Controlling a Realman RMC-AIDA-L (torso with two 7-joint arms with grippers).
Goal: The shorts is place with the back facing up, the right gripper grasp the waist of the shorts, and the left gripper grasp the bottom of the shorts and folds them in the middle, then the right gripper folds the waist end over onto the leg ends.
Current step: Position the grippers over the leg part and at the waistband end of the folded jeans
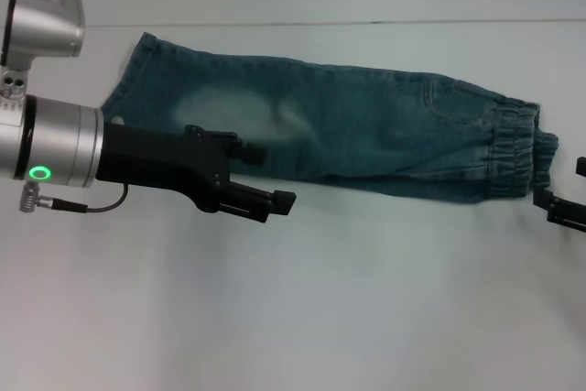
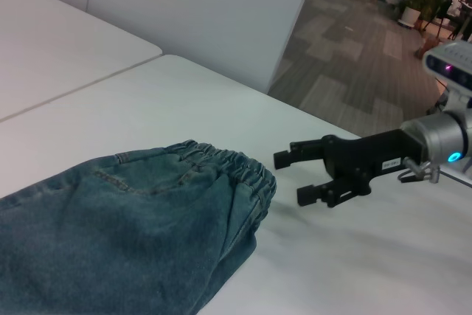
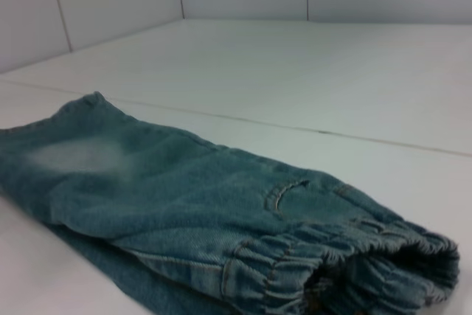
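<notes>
Already doubled lengthwise, the faded blue denim shorts (image 1: 339, 125) lie on the white counter (image 1: 302, 309) with their long axis running side to side, elastic waistband (image 1: 517, 148) toward the robot's right. The right gripper (image 2: 302, 176) sits just beside that waist end, jaws parted and empty, so it is clearly the nearer arm for the fold. The left gripper (image 1: 265, 180) hovers over the near edge of the leg half, holding nothing; it stands fully open.

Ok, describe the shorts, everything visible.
The shorts look like blue-green denim, already folded lengthwise into a long strip lying flat on the white table. The elastic, gathered waist points toward the right gripper, the leg ends toward the robot's left. A faded patch and pocket seam show. Neither gripper touches them.
</notes>
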